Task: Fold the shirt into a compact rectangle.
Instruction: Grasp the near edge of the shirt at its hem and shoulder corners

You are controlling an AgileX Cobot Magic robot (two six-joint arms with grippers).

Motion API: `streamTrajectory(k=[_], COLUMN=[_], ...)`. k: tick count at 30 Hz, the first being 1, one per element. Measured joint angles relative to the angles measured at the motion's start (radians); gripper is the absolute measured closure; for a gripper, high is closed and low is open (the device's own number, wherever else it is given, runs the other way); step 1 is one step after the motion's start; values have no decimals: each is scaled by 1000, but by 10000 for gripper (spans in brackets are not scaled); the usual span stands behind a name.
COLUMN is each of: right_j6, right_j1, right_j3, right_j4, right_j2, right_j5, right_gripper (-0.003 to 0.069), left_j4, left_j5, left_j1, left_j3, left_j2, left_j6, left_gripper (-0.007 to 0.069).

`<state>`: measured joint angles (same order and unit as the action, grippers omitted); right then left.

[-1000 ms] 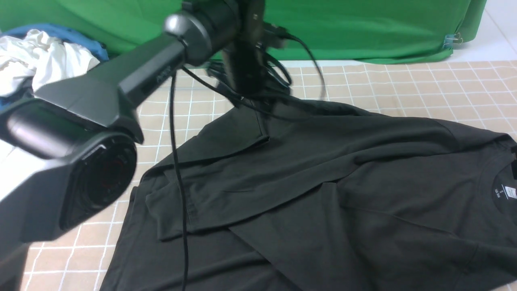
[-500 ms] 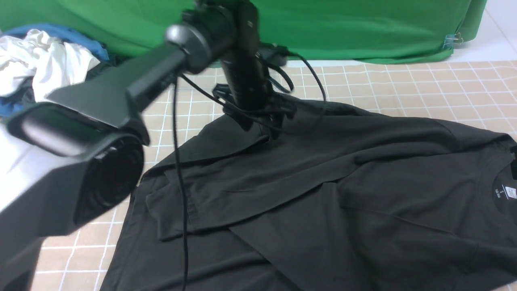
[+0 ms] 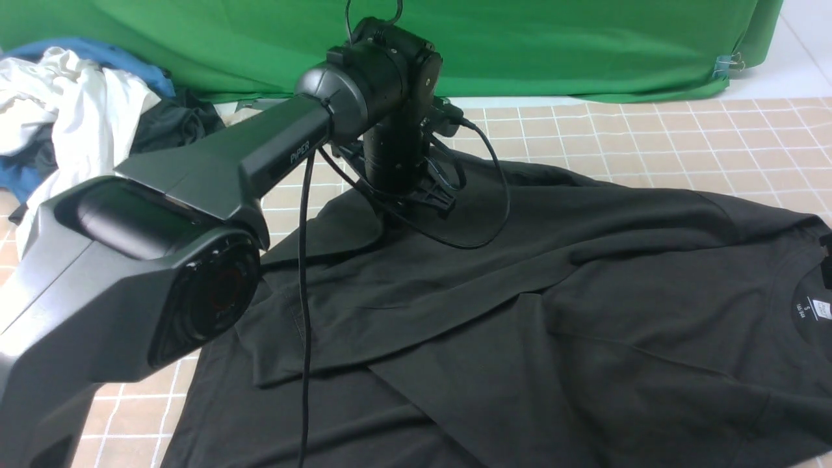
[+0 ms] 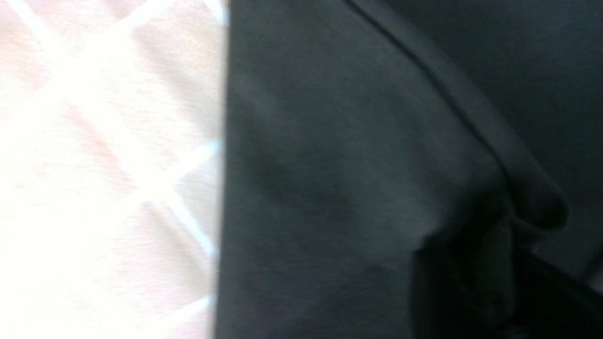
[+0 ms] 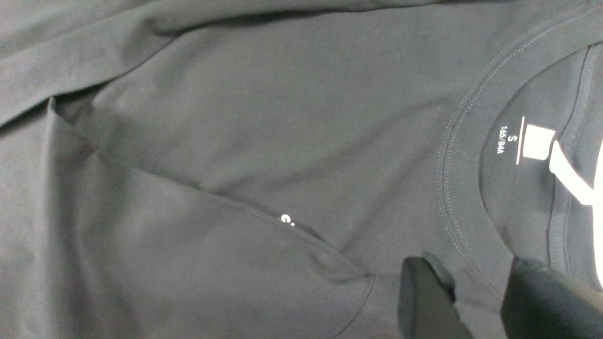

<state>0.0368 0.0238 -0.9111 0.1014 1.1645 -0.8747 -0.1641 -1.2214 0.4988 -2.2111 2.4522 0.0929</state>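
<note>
1. The left claw (image 3: 416, 209) is down on the shirt (image 3: 520, 312), upper centre of the front view. Its tips are nearly together.
2. The right claw (image 5: 471, 268) stands with its tips apart over the collar (image 5: 452, 155).
3. The shirt lies on the checked table (image 3: 650, 136), long axis left to right, collar at the right edge.
4. Bare table shows upper right and a clothes pile (image 3: 71, 110) lies upper left.

Black shirt (image 3: 520, 292) with white neck label (image 5: 537, 141), peach tablecloth (image 3: 650, 143) with white grid, green backdrop (image 3: 585, 45), white garment (image 3: 71, 97)
</note>
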Motion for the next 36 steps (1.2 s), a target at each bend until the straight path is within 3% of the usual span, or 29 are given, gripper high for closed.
streamTrajectory(k=[5,12,22,26,31,36], right_j6=[0,-9,-63,-68,-86,-88], right_j1=[0,0,0,2,38,62], right_j3=[0,-17,-261,-406,-579,-711], right_j4=[0,-53,-92,-93,-56,31], right_j2=[0,23,276,418,610,796], right_j5=[4,2,-10,-13,-18,-48], right_gripper=[378,378,370,278,108,84], left_j4=[-63,-67,-50,-43,-33,-9], left_j5=[0,12,113,133,135,136], left_j1=[-20,-142,-290,-332,-369,-378], left_j3=[-67,-158,-165,-165,-165,-165], left_j2=[-10,-23,-22,-22,-22,-22], left_j6=[14,49,114,116,118,118], left_gripper=[594,594,592,592,592,592])
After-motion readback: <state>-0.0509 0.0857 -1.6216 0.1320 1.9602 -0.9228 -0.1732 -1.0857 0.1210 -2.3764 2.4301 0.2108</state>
